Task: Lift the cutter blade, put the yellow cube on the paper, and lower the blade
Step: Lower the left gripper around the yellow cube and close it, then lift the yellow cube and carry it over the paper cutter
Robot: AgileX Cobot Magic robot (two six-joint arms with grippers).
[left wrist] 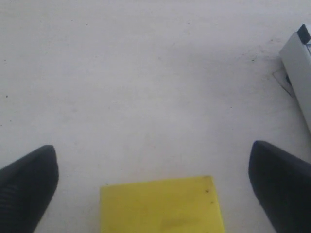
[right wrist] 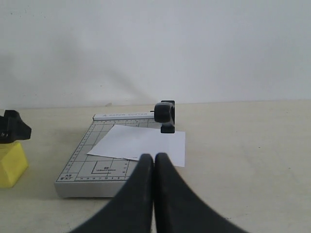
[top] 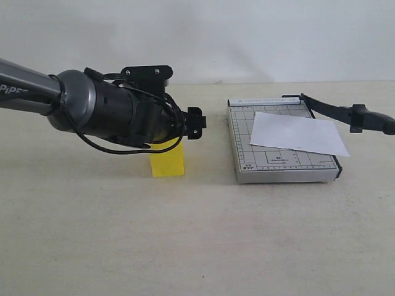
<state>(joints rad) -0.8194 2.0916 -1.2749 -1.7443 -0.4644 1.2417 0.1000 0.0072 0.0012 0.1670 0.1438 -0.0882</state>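
Note:
The yellow cube (top: 168,161) rests on the table left of the grey gridded trimmer (top: 247,148). My left gripper (top: 191,123) hovers just above it, open; in the left wrist view the cube (left wrist: 160,206) lies between the spread fingers (left wrist: 29,187), untouched. The white paper (top: 299,132) lies skewed on the trimmer base. The cutter blade (top: 336,111) lies swung out at the trimmer's right side, its thick handle (top: 370,118) held by nothing. My right gripper (right wrist: 154,158) is shut on nothing, short of the trimmer (right wrist: 85,170), facing the paper (right wrist: 141,143) and the handle (right wrist: 164,114).
A corner of the trimmer (left wrist: 299,63) shows at the edge of the left wrist view. A white wall (top: 247,37) closes off the back of the table. The cube (right wrist: 10,165) and a left finger (right wrist: 12,128) appear in the right wrist view.

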